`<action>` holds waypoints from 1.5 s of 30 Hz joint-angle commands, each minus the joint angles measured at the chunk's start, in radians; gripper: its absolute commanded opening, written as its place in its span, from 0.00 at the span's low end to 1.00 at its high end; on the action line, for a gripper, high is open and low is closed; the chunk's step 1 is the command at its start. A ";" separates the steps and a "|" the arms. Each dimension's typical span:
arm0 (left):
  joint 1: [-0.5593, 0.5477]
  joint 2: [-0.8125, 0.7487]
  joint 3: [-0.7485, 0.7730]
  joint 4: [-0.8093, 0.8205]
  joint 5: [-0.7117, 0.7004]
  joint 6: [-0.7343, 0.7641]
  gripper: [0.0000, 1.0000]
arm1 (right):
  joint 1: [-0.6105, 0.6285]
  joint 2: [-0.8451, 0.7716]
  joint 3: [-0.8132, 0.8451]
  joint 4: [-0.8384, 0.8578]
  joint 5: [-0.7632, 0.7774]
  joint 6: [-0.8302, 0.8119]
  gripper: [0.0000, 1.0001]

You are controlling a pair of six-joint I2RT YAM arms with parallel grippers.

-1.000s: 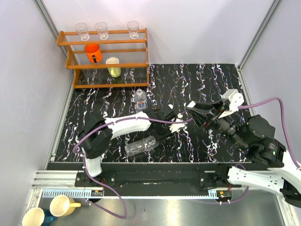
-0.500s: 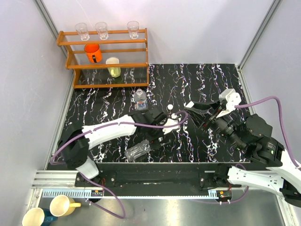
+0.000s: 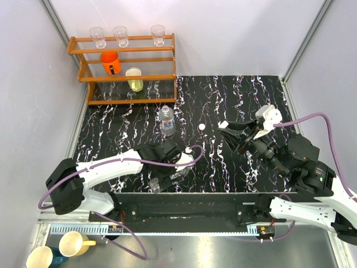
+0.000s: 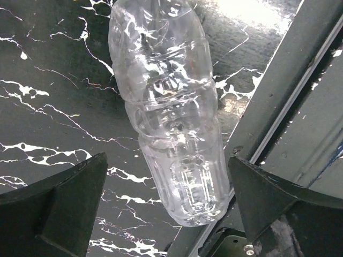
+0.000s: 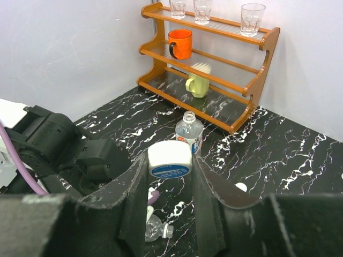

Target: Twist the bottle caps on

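Observation:
My right gripper [image 5: 169, 167] is shut on a white bottle cap [image 5: 169, 160] with a blue label, held above the table at mid right [image 3: 227, 131]. A second white cap [image 3: 201, 127] lies loose on the table [image 5: 241, 187]. One clear bottle [image 3: 166, 120] stands upright with an open neck near the rack [image 5: 189, 134]. The other bottle [image 4: 171, 107] lies on its side at the table's near edge [image 3: 167, 177]. My left gripper [image 4: 167, 160] hovers over its base, open, with a finger on each side and not touching.
A wooden rack [image 3: 128, 67] at the back left holds clear glasses, an orange cup [image 3: 110, 62] and a yellow cup [image 3: 134, 80]. The table's metal front rail [image 4: 278, 96] runs right beside the lying bottle. Two mugs [image 3: 75, 243] sit below the table edge.
My left gripper opened and the left arm swung back from the table's middle to the lying bottle at the near edge. The loose cap now shows uncovered. The right gripper shifted slightly, still holding its cap.

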State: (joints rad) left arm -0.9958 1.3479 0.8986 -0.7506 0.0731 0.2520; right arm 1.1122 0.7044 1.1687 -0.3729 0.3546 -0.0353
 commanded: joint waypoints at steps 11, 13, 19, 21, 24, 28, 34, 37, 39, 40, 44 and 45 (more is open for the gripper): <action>0.022 0.117 -0.095 0.146 -0.055 0.142 0.99 | 0.009 0.020 0.071 -0.024 0.006 0.009 0.31; 0.048 0.114 -0.090 0.132 -0.024 0.179 0.99 | 0.008 0.023 0.072 -0.023 0.006 0.008 0.31; 0.103 0.047 -0.102 0.091 0.027 0.251 0.99 | 0.008 0.026 0.069 -0.029 0.006 0.002 0.32; 0.103 0.046 -0.109 0.100 0.034 0.257 0.99 | 0.008 0.026 0.066 -0.027 0.007 0.003 0.32; 0.105 0.082 -0.101 0.114 0.056 0.251 0.95 | 0.008 0.030 0.062 -0.027 0.003 0.008 0.32; 0.105 0.131 -0.076 0.137 0.073 0.248 0.90 | 0.008 0.027 0.059 -0.027 -0.002 0.015 0.31; 0.105 0.169 -0.081 0.172 0.064 0.271 0.72 | 0.008 0.023 0.045 -0.040 -0.006 0.029 0.31; 0.106 0.157 -0.087 0.177 0.054 0.277 0.58 | 0.009 0.018 0.039 -0.052 -0.006 0.057 0.30; 0.105 0.122 -0.078 0.159 0.042 0.274 0.52 | 0.008 0.015 0.040 -0.066 -0.005 0.066 0.30; 0.106 0.102 -0.072 0.146 0.034 0.273 0.52 | 0.008 0.015 0.042 -0.072 -0.009 0.071 0.29; 0.108 -0.088 0.000 0.019 -0.021 0.274 0.55 | 0.008 0.020 0.051 -0.112 -0.058 0.101 0.29; 0.108 -0.127 0.052 -0.013 -0.027 0.274 0.55 | 0.008 0.027 0.055 -0.121 -0.071 0.107 0.29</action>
State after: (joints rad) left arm -0.8917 1.4101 0.8131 -0.6682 0.1020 0.5102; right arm 1.1122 0.7246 1.2060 -0.4606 0.3389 0.0288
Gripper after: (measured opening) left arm 0.580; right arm 0.391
